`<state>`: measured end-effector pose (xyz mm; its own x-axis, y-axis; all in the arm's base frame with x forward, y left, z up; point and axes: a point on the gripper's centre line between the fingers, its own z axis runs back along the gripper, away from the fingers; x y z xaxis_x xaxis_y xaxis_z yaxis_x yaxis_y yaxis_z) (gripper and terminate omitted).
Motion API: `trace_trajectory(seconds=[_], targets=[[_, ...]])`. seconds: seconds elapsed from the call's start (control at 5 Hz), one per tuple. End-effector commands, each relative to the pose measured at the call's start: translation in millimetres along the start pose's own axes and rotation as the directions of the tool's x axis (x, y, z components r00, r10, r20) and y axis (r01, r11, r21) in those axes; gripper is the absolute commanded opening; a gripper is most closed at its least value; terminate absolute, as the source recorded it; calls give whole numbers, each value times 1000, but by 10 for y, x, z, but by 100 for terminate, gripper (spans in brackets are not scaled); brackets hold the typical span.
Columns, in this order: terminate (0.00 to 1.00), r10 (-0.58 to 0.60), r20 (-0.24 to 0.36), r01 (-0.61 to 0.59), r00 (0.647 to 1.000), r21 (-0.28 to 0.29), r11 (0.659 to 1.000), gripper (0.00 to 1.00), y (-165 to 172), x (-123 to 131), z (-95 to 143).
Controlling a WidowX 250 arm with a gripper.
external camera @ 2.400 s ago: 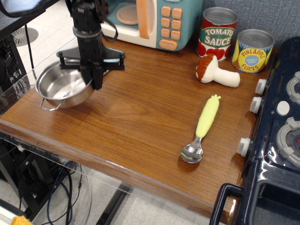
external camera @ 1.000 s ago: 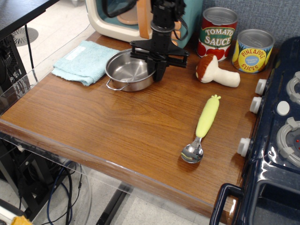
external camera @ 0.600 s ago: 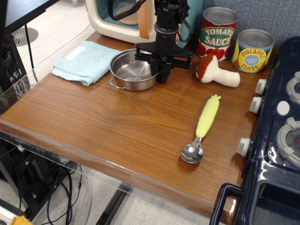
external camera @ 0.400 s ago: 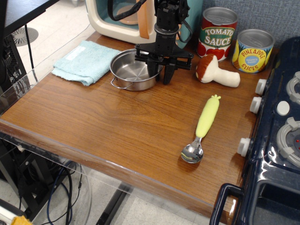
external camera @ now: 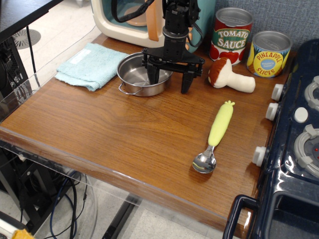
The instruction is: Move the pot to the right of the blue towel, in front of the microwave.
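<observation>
Shiny round stainless-steel pot (external camera: 141,75) sits on wood-grain desk (external camera: 124,134), beside folded aqua terry towel (external camera: 89,65). Black end effector (external camera: 169,82) spread open, straddling pot's right rim.

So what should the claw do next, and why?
Probably lift straight up. The claw is open, one finger inside the pot and one outside, and the pot already sits right of the towel, in front of the microwave.

We have a single fixed view, set high off the table's (external camera: 124,144) front-right corner, looking down and across toward the microwave (external camera: 129,20) and cans (external camera: 232,35) at the back, moderately close.
</observation>
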<state>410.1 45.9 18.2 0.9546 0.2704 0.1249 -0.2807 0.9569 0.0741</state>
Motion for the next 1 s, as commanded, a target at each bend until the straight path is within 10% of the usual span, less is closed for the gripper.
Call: trace_trajectory(seconds=[0.0,0.6,0.8], targets=[[0,13,171,-1,985,-69,998,100,109,7,743],[0,57,210,-31,976,-126,992,100,228,-85,804],[100,57,210,-31,976,-126,992,100,228,-85,804]])
